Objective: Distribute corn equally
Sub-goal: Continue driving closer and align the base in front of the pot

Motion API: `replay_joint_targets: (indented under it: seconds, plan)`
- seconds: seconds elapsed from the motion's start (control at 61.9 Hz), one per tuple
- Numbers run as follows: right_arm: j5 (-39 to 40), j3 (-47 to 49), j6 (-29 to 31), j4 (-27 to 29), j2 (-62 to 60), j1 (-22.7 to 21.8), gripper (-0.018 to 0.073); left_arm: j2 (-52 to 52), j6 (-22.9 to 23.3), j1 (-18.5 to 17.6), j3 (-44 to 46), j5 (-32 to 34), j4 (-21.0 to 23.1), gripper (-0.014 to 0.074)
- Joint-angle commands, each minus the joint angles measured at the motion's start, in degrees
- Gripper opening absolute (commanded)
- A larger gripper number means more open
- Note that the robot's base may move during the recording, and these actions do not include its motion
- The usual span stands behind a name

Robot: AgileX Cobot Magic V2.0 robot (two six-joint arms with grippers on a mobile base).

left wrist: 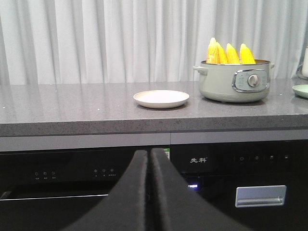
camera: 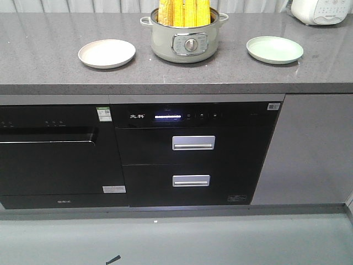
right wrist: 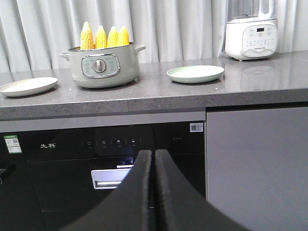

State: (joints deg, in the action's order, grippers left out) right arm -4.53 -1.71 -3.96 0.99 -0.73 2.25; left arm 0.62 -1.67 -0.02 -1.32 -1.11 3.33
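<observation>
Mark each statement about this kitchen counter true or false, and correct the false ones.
1. The corn stands upright in the pot. True.
2. One cob lies on the green plate. False: it holds nothing; every cob is in the pot.
3. The left gripper and right gripper are both shut. True.
4. The beige plate is stacked on the green plate. False: they lie apart, on either side of the pot.
</observation>
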Motion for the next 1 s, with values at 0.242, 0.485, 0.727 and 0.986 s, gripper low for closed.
replay_joint_targets:
  seconds: [0.242,0.485,0.727,0.986]
  plan:
    - [4.53,-0.55,0.33,-0.46,-0.18,-0.31,-0.0002,0.85,0.42,-0.31,-0.77,4.00,0.11,-0.0007]
    - [4.53,-0.55,0.33,-0.46,-0.18,-0.31,-0.0002,0.85,0.42,-0.31,-0.77,4.00,0.11,-0.0007]
    - [4.53,-0.55,0.33,-0.46,-0.18,-0.31,-0.0002,0.85,0.42,-0.31,-0.77,4.00,0.11,-0.0007]
    - [4.53,-0.55,0.33,-0.46,-0.18,-0.31,-0.0002,0.85,0.42,-0.31,-0.77,4.00,0.11,-0.0007]
